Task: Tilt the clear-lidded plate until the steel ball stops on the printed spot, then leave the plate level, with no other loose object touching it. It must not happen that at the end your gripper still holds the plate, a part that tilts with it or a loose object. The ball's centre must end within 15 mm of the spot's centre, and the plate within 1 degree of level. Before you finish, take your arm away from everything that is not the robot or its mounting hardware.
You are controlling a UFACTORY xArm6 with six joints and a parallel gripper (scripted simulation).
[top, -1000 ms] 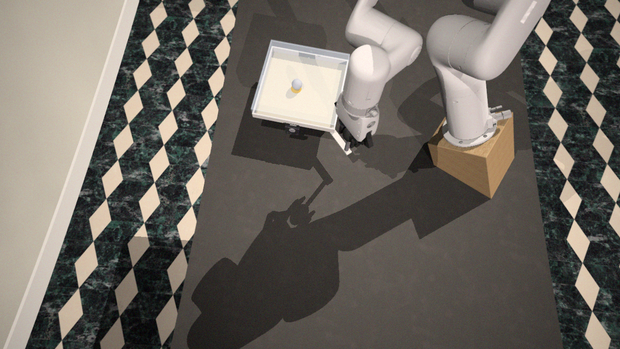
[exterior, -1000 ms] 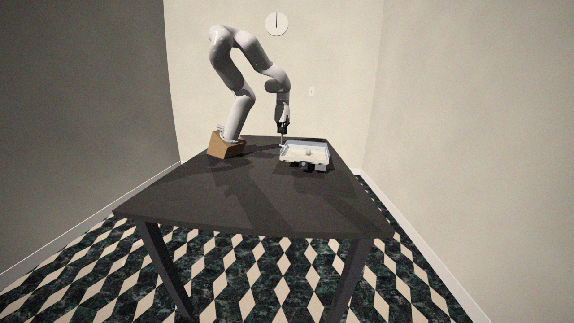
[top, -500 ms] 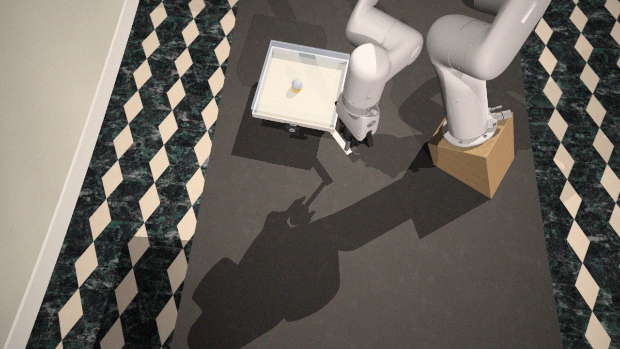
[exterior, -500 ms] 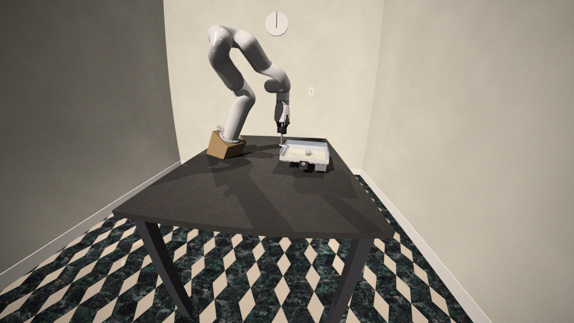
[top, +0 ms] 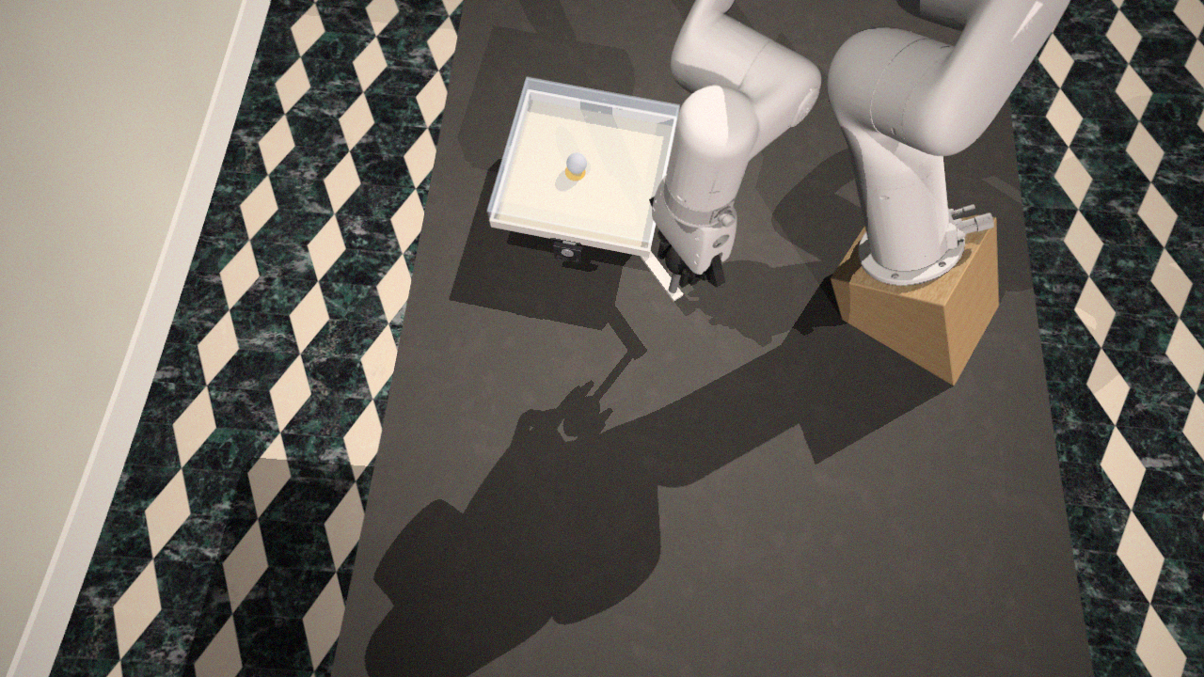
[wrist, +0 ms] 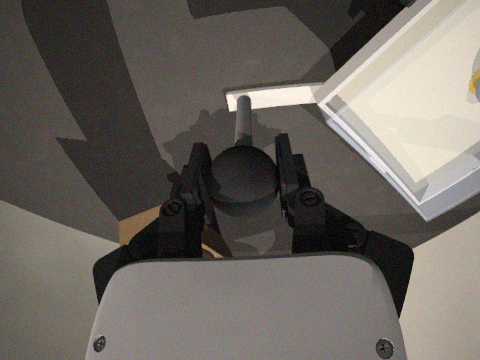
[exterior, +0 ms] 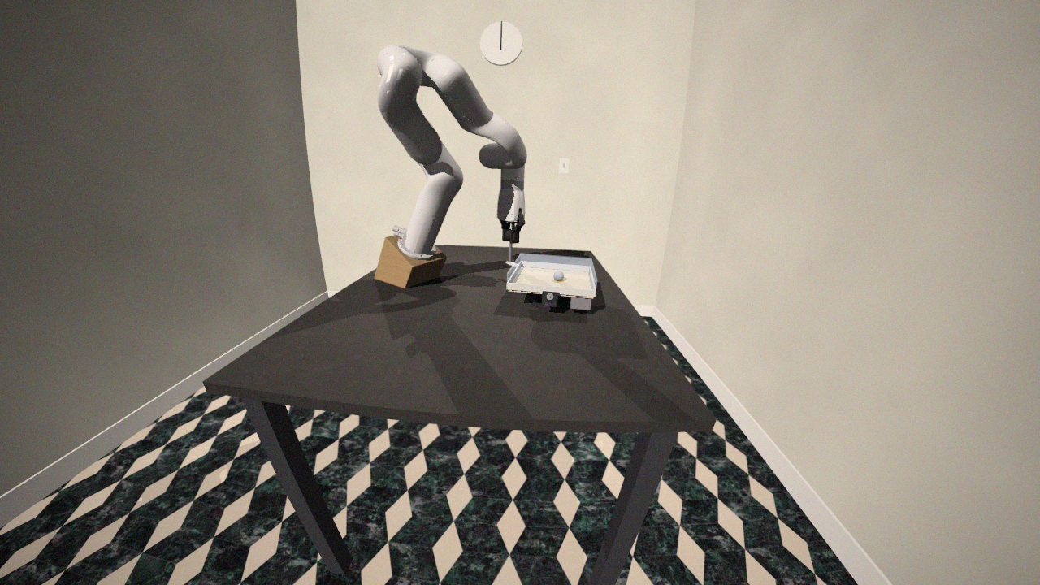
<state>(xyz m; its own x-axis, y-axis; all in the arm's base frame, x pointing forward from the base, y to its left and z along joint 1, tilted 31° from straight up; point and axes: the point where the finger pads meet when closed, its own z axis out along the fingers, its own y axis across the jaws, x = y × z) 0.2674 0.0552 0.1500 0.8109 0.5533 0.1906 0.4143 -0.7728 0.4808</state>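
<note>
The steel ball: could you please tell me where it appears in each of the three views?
Top: steel ball near the plate's middle, over the orange spot.
Exterior: small ball inside the plate, right of the tool.
Wrist: cut off at the right edge.
Shared landmark: the plate's white handle tab.

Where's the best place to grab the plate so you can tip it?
By the round dark knob, taken from straight above. It tops a thin upright stem on the pale tab sticking out from the plate's corner. The hand is already shut on the knob, one finger each side; the plate's lidded walls offer nothing to pinch.
</note>
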